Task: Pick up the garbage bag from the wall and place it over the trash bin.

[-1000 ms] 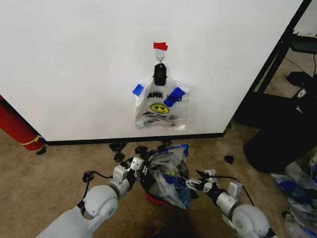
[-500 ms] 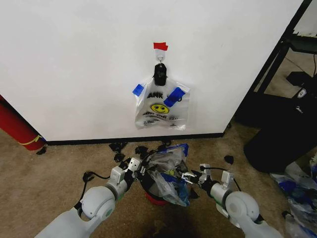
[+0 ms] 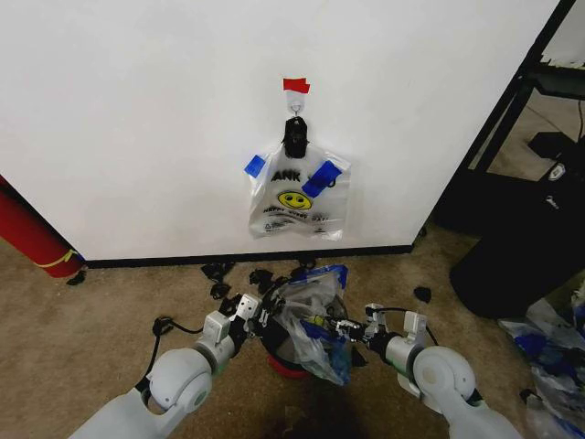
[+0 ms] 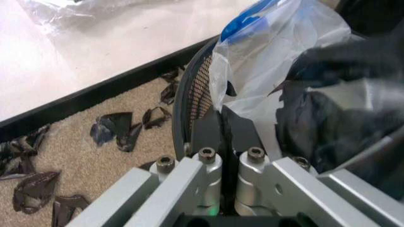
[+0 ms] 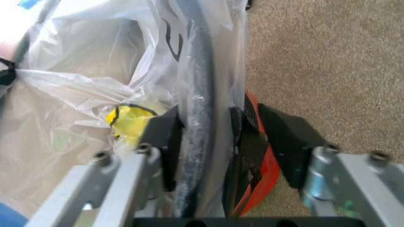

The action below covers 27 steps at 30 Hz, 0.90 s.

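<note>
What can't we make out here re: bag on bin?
- Trash bin, head view: mostly covered by the garbage bag; rim fit can't be judged.
- Bin's far rim, left wrist view: left gripper, fingers together on the bag edge, blocks it.
- Bag print, right wrist view: crumpled folds beside the right gripper leave the text unreadable.
- Wall hook, head view: too small.

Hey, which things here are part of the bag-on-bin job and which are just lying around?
Part of the job:
crinkly see-through plastic garbage bag
small round black trash bin with a red base
left pincer, shut on the bag
right pincer, open, straddling bag and bin rim

Just lying about:
flat smiley bag clipped on the white wall
long red cylinder
black scraps on the carpet
</note>
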### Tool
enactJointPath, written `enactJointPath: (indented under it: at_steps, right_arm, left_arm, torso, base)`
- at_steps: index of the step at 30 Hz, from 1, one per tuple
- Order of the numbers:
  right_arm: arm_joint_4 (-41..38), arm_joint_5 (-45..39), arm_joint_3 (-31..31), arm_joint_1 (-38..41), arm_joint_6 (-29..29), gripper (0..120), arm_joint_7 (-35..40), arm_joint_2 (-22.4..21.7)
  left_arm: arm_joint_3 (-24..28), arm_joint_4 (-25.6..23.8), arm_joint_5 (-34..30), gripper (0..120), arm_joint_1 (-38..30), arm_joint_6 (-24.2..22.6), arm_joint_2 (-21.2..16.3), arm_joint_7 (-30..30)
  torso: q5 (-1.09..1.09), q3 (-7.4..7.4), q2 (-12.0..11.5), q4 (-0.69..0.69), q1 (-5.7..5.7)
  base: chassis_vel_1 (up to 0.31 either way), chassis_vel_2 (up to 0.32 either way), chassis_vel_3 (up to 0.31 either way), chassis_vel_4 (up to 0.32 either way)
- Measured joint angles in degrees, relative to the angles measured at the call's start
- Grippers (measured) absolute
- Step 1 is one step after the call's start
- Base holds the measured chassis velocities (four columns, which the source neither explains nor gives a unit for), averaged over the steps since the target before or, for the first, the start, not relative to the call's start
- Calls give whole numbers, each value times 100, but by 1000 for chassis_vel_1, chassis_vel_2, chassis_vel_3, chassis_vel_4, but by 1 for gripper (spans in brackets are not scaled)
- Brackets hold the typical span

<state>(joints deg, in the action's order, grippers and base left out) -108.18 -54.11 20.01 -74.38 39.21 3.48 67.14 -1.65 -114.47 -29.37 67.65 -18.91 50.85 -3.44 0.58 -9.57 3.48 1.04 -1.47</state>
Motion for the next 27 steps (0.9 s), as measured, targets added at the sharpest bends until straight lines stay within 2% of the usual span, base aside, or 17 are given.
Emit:
enactJointPath:
  at_steps: [3,7,8,12,22,27]
  right_arm:
    - [-69,-14,0,-34,-9,37,95,26]
    - [-280,-77,-8,-129,-115,18,357,88]
    - [-280,-77,-8,-129,-115,18,357,88]
    - [-485,-78,-64,-282,-423,1,709,165]
    - [-801,273,-50,-683,-1175,0,1153,284]
    - [-1069,785,-40,-969,-1940,0,1564,380]
  left_arm:
    - [-35,-79,18,0,83,23,-5,1]
    - [-94,-241,221,0,315,171,1,12]
    - [-94,-241,221,0,315,171,1,12]
    - [-149,-374,520,0,541,388,37,50]
    - [-257,-673,1006,0,913,780,131,67]
    - [-304,-825,1680,0,1164,1309,282,47]
  torso:
    - [0,0,0,0,0]
    - [0,0,0,0,0]
    - [0,0,0,0,0]
    - [0,0,0,0,0]
    - [0,0,1,0,0]
    - [0,1,1,0,1]
  base:
    - [0,0,0,0]
    - [0,0,0,0]
    - [0,0,0,0]
    - [0,0,0,0]
    - [0,0,0,0]
    - [0,0,0,0]
